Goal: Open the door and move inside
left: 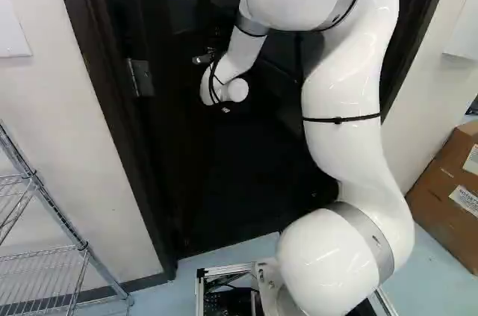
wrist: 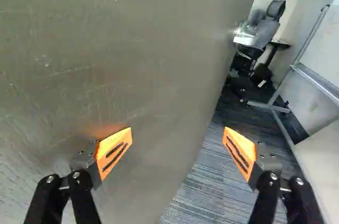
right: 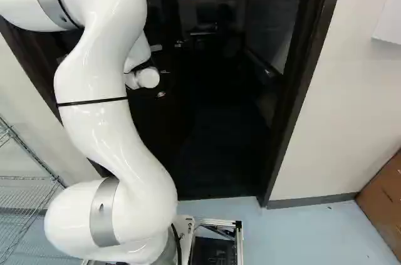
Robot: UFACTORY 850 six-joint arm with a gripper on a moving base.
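The gripper (left: 216, 56) is a dark shape at the wrist's end, inside the doorway in the left base view; its fingertips are hard to make out there. Seen from the wrist, the gripper (wrist: 178, 143) has its orange-padded fingers wide apart with nothing held between them. The door (wrist: 122, 49) stands ajar as a broad grey-brown surface close ahead, extending behind one finger. Whether that finger touches it I cannot tell. Beyond the door's edge, the other finger faces the room. A dark frame (right: 301, 89) surrounds the doorway. No handle is clearly visible in the wrist view.
Carpet (wrist: 204, 189), an office chair (wrist: 267, 20) and a metal-framed panel (wrist: 318, 81) lie beyond the door. A wire rack (left: 56, 256) stands left of the doorway, cardboard boxes (left: 441, 196) to its right. Pale wall (right: 357, 108) flanks the frame.
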